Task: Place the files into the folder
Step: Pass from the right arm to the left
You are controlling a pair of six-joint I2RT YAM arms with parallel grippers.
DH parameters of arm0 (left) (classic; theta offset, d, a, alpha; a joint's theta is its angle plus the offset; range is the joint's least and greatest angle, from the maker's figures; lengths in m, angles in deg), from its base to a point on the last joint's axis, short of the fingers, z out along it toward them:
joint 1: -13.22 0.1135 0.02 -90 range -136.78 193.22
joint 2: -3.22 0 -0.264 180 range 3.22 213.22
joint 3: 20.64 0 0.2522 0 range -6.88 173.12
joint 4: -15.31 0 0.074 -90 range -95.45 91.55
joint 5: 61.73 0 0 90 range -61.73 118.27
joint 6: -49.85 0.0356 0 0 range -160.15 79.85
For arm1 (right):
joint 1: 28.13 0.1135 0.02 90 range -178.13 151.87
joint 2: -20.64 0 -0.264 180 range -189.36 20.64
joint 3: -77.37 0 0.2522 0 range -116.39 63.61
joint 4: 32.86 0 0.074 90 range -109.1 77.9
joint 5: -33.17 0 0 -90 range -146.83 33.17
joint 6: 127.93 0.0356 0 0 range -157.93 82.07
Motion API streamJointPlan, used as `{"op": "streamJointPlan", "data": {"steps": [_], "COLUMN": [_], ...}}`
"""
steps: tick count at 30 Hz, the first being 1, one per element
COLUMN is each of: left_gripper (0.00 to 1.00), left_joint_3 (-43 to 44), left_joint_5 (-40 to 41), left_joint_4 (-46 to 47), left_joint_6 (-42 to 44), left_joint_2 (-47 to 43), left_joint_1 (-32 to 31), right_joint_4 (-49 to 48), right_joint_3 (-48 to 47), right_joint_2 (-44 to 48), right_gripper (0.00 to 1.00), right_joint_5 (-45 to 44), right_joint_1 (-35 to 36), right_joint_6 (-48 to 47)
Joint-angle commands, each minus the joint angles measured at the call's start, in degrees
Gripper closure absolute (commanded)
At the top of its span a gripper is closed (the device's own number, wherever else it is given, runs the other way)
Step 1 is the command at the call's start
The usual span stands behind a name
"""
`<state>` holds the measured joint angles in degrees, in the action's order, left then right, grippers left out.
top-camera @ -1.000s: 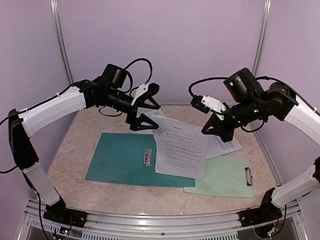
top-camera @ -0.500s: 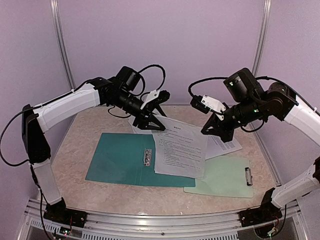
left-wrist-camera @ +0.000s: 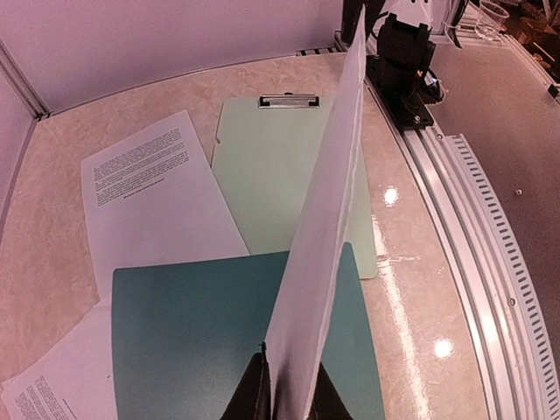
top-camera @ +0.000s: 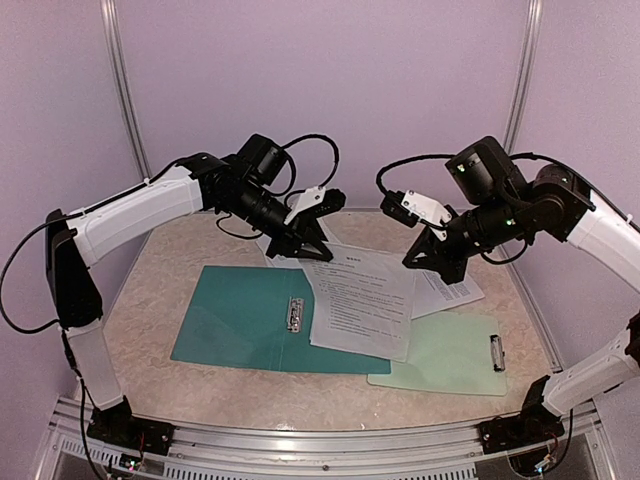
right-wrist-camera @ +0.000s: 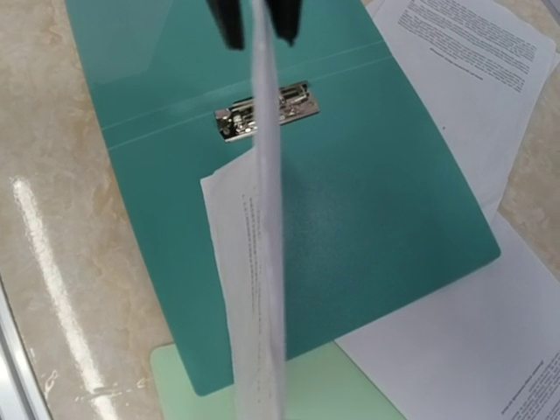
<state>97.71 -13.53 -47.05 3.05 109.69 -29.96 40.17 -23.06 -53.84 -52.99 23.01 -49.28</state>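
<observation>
The folder (top-camera: pixel 240 315) lies open and flat on the table (top-camera: pixel 160 275), with its clip (top-camera: pixel 295 313) on the centre fold. One sheet (top-camera: pixel 360 300) of the files is over the folder's right half. Its near end is down on the card and its far end is held up by the right arm.

The left gripper (top-camera: pixel 308 232) hangs just past the folder's far edge, roughly above the fold, its jaws still closing on the sheet's far left corner. Its wrist view shows the paper edge-on, rising out from between the fingers (left-wrist-camera: pixel 249 404). The right gripper (top-camera: pixel 437 262) hangs beyond the folder's far right corner, jaws pinching the sheet's far right edge. In its wrist view the paper runs down from between the fingers (right-wrist-camera: pixel 229 22) and crosses in front of the clip.

Other files lie outside the folder: one (top-camera: pixel 452 290) just off its right edge, another (top-camera: pixel 283 246) showing past its far edge. A mint clipboard (top-camera: pixel 455 355) sits partly under the folder's near right corner.

The step in hand looks like seating this sheet in the folder. The next move likely calls for both arms to travel together so the paper neither buckles nor tears. They would square it on the right half, beside the clip, then lower it and let go. The remaining files are not yet in.
</observation>
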Motion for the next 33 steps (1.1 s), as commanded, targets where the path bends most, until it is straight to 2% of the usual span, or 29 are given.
{"op": "streamJointPlan", "data": {"steps": [1,5,11,17,19,23,27,33], "left_gripper": [0.91,1.00,1.00,1.00,1.00,1.00,1.00,1.00], "left_joint_3": [1.57,1.56,1.51,0.08,-1.47,-3.85,-5.01,-8.74], "left_joint_5": [1.71,2.77,5.59,7.69,7.98,8.36,8.66,8.42], "left_joint_4": [-1.39,-1.56,-2.47,-3.58,-3.37,-2.73,-3.22,-2.70], "left_joint_6": [0.12,-0.18,-2.28,-5.24,-5.46,-6.49,-7.39,-7.23], "left_joint_2": [0.80,0.75,0.28,-1.27,-2.47,-4.82,-6.76,-11.00], "left_joint_1": [-0.32,-0.70,-1.70,-1.62,-1.56,-1.18,-0.52,0.26], "right_joint_4": [-0.03,0.03,-0.39,-2.14,-3.54,-6.22,-10.22,-20.04], "right_joint_3": [-0.21,0.00,-0.07,1.38,2.11,3.88,7.35,16.07], "right_joint_2": [-0.41,-0.47,-1.05,-0.90,-0.52,0.29,2.34,5.88], "right_gripper": [1.00,1.00,1.00,0.71,0.53,0.29,0.23,0.25], "right_joint_5": [-0.58,-0.72,-0.86,-3.30,-3.21,-2.57,0.76,10.39], "right_joint_1": [0.32,0.30,0.28,-0.06,-0.66,-1.84,-4.72,-10.56], "right_joint_6": [0.27,0.26,0.99,2.81,3.36,4.06,3.96,1.53]}}
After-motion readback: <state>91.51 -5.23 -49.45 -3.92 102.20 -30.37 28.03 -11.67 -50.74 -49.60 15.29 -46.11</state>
